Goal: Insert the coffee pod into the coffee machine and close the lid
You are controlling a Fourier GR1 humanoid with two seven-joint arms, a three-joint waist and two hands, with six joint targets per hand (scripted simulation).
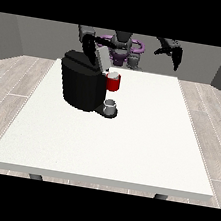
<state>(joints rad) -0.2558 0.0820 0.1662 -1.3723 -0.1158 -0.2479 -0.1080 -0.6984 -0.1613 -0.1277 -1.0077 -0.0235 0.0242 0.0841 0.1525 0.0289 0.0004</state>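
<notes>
Pod (pixel 113 82) at machine (pixel 83 80) head, lid (pixel 102 56) raised. Left-view hand (pixel 89 42) behind lid, fingers unclear; right-view hand (pixel 173 52) curled, empty. Check pod seating, apparently complete; press lid down squarely.

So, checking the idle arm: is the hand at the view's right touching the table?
Apart. The front view shows that hand raised above the table's far edge.

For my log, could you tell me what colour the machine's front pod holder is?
Red, clearest in the front view: pod holder.
</notes>
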